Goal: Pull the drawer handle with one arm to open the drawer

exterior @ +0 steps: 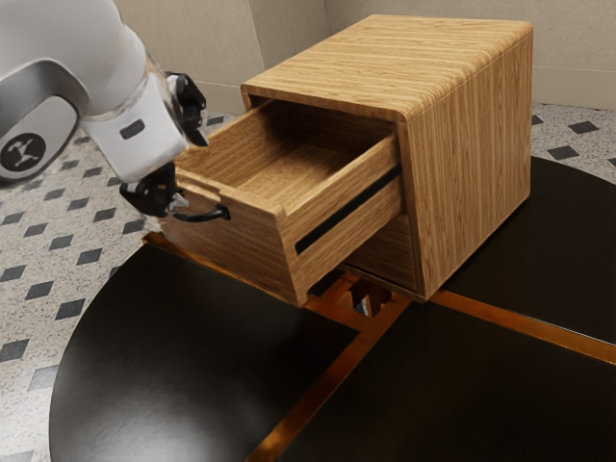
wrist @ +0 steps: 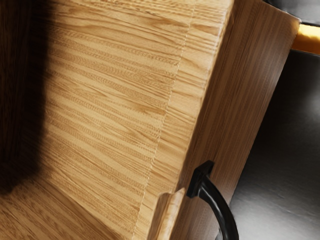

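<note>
At the exterior view's upper left we note the white arm [exterior: 87, 87]. Its black gripper [exterior: 166, 200] sits at left of centre, against the left end of the black drawer handle [exterior: 204, 215]. We cannot tell how far it is open, nor whether it has hold of the handle. At centre, the wooden drawer [exterior: 289, 183] stands well out of the cabinet [exterior: 462, 144], interior exposed. The cabinet rests on a dark table [exterior: 192, 366]. In the wrist view, the handle [wrist: 215, 200] arcs off the drawer front [wrist: 240, 100].
</note>
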`<move>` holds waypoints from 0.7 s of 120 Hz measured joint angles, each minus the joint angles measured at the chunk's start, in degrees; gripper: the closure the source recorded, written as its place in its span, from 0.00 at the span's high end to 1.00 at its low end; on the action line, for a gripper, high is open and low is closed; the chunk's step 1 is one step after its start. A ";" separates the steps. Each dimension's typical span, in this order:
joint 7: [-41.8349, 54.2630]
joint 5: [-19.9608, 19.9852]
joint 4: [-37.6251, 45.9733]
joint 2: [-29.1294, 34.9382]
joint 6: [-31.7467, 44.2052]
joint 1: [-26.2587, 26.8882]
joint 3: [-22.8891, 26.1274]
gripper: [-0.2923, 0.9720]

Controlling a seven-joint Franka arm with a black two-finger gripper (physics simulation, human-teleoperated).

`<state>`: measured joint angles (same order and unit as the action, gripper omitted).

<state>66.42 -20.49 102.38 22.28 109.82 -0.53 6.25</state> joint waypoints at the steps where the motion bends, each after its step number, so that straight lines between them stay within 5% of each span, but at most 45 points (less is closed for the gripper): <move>1: -0.17 0.00 -0.43 0.02 -0.25 0.31 0.00 0.70; 20: -10.95 4.47 -11.23 -2.79 -12.09 5.37 -0.30 0.73; 40: -27.80 10.79 -38.64 -20.66 -31.45 5.90 2.24 0.74; 72: -50.31 12.51 -43.25 -25.64 -43.30 4.79 2.68 0.75; 84: -56.63 12.55 -41.88 -25.31 -44.23 5.74 -1.01 0.75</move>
<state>9.78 -7.94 60.50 -3.03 65.59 5.21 5.23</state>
